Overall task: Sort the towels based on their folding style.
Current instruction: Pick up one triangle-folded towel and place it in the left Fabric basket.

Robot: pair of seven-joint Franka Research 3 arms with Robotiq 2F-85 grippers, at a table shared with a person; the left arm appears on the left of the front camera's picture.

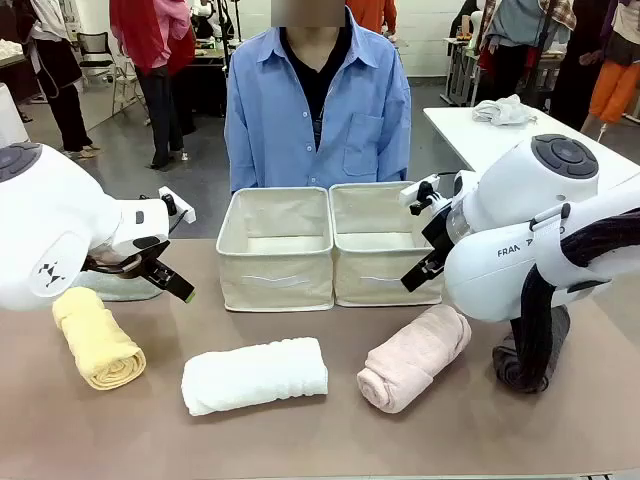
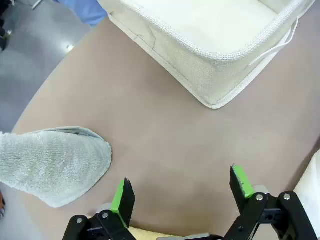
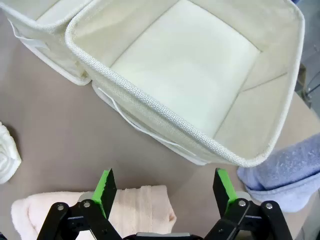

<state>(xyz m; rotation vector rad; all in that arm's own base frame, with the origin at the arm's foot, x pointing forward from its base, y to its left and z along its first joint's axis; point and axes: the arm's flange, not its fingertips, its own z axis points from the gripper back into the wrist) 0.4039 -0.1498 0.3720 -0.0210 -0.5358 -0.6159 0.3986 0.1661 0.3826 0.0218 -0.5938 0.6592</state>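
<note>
Yellow towel, white towel, pink towel on table; dark one possibly rolled

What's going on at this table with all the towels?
A robot is to sort these by fold: the yellow towel, white towel and pink towel lie rolled on the table. The two beige bins are empty. Its left hand and right hand hang open, holding nothing. A person stands opposite.

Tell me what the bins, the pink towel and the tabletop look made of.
Bins: stiff beige woven fabric, matte; a coarse weave shows along the rim, and the walls stand up on their own.
Pink towel: terry cloth, with a soft, fuzzy pile and ribbed bands near the end.
Tabletop: smooth matte brown, probably laminate; the look leaves it open.
</note>
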